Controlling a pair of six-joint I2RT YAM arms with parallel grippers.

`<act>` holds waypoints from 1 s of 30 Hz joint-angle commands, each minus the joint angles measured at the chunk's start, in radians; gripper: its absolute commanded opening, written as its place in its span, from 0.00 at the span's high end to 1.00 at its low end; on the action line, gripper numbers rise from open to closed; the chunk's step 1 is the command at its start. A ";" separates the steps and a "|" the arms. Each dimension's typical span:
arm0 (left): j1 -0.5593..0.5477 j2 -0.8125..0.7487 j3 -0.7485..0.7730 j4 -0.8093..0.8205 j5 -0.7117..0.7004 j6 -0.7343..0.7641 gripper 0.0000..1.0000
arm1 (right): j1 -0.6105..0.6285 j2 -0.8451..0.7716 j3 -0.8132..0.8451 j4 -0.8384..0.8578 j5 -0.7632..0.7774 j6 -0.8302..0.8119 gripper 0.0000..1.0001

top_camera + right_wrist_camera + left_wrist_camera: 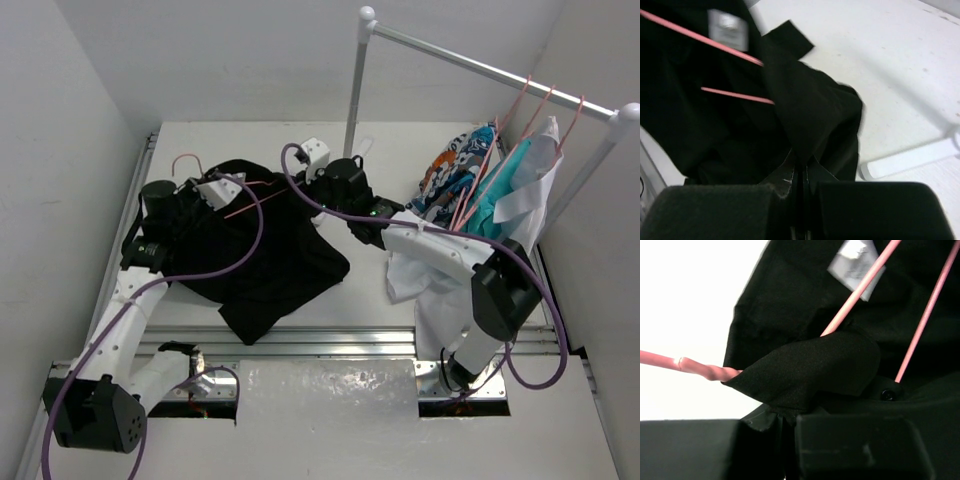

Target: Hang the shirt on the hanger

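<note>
Shirt (270, 255) heaped on the table (330, 315) toward its left side, hanger (860, 288) partly inside, rods running from left gripper (787, 422) across to right gripper (801, 182), hook out past the left one, both grippers clamped tight on the shirt's cloth, left nearer the hook.

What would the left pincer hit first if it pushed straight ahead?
The black shirt: the left pincer is shut on a fold of it. A bar of the pink hanger seems just beyond, depth unclear.
</note>
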 commanded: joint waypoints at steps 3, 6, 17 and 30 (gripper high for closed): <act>-0.026 -0.004 0.008 -0.105 0.211 0.036 1.00 | 0.087 0.048 0.099 0.062 -0.252 -0.181 1.00; -0.026 -0.012 0.013 -0.208 0.388 0.089 1.00 | 0.092 0.059 0.105 0.063 -0.410 -0.200 1.00; -0.026 -0.010 0.046 -0.317 0.503 0.098 1.00 | 0.089 -0.229 -0.252 0.055 -0.503 -0.312 0.35; -0.026 -0.026 0.040 -0.377 0.638 0.167 1.00 | 0.087 -0.260 -0.234 0.141 -0.647 -0.335 0.72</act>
